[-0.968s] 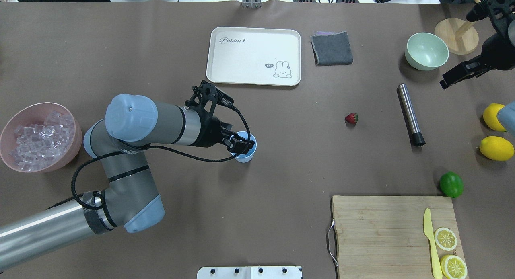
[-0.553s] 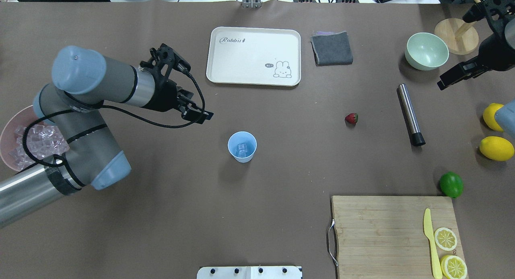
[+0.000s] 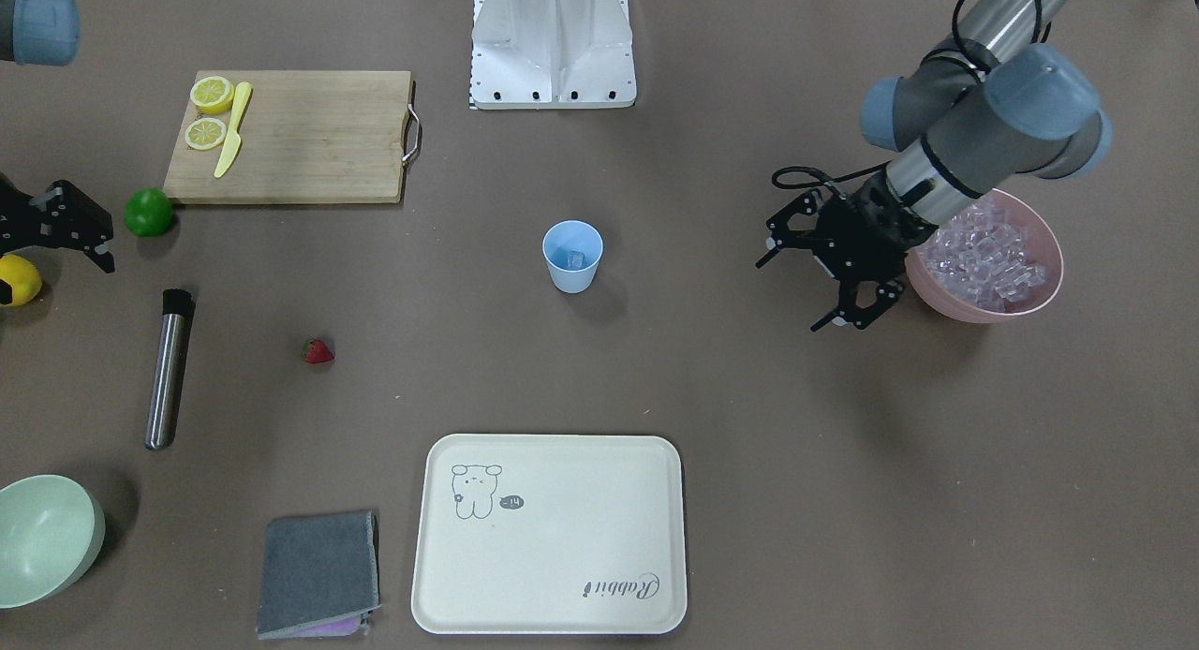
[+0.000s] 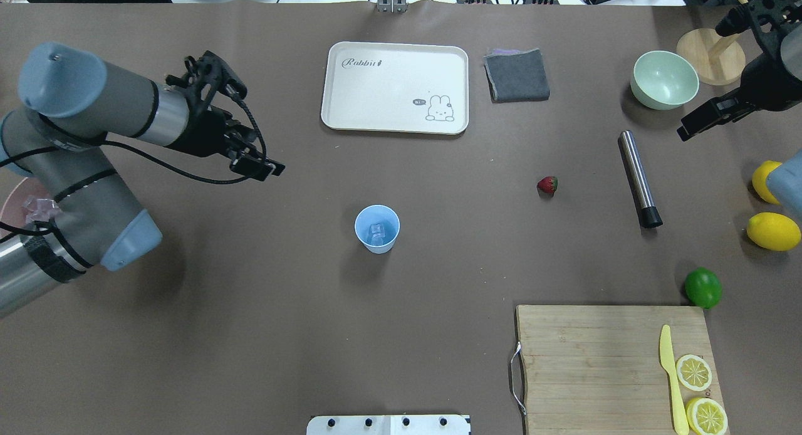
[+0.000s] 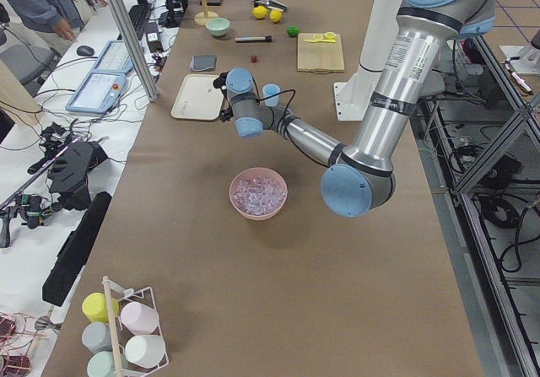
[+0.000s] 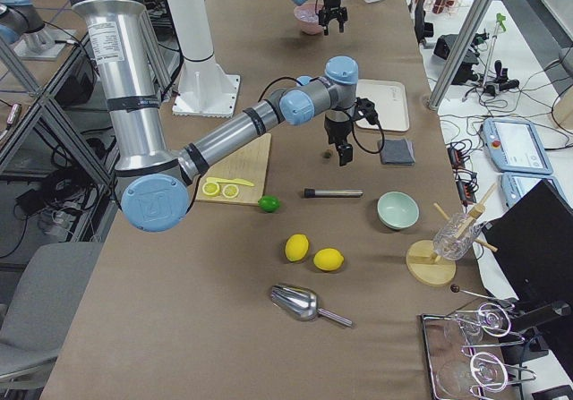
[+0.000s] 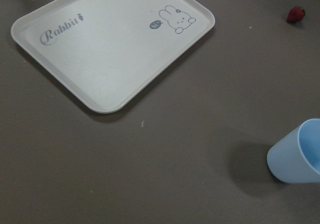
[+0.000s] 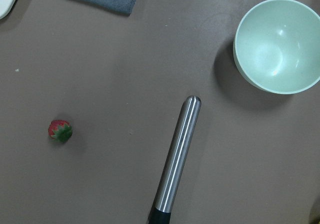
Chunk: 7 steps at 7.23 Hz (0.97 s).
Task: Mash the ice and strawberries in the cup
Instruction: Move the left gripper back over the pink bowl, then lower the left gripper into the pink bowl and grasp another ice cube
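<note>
The pale-blue cup (image 4: 376, 229) stands upright mid-table with one clear ice cube (image 4: 376, 234) in it; it also shows in the front view (image 3: 572, 257) and at the left wrist view's edge (image 7: 297, 154). More ice (image 3: 984, 252) fills a pink bowl (image 3: 1042, 299). The strawberry (image 4: 547, 185) lies alone on the table, well right of the cup, and the right wrist camera catches the strawberry (image 8: 60, 131) too. My left gripper (image 4: 258, 167) hangs open and empty between the bowl and the cup. My right gripper (image 4: 686, 131) hovers open near the far right, above a steel muddler (image 4: 637, 178).
A cream tray (image 4: 395, 87) and a grey cloth (image 4: 517, 74) lie at the far side. A pale-green bowl (image 4: 664, 79) sits by a wooden stand. Two lemons (image 4: 772, 230), a lime (image 4: 702, 287) and a cutting board (image 4: 608, 366) with a yellow knife occupy the right.
My left gripper has drawn back from over the cup toward the left and the far side. An ice cube now shows in the cup. The right gripper edged slightly left.
</note>
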Available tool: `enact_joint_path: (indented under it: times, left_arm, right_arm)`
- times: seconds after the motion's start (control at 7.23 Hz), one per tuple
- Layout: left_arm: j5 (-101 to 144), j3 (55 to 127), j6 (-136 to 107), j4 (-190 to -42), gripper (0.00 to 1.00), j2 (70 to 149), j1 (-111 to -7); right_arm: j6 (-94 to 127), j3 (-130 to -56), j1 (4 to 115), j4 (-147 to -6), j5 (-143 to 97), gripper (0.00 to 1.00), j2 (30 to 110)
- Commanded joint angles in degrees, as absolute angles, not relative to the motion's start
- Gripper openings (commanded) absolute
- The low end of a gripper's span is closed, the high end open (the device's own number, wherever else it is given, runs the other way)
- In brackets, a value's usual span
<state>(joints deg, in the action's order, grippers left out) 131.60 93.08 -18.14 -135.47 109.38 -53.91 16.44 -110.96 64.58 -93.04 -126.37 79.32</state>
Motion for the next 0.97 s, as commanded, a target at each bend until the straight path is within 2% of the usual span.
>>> enact_joint_path:
  times: [0.0,0.41,0.83]
  left_arm:
    - [137.7,93.0,-7.0,-135.3,0.97,102.8,-61.3]
    - [137.6,92.9,3.0,-135.4,0.97,95.0,-63.5]
    - [137.2,92.9,4.6,-135.4,0.97,91.5,-63.4]
  right_arm:
    - [16.4,-110.9,64.2,-93.1,-126.3,1.0,79.4]
    - [16.4,-111.0,64.1,-93.1,-126.3,1.0,79.4]
    - [16.3,-111.1,64.1,-93.1,-126.3,1.0,79.6]
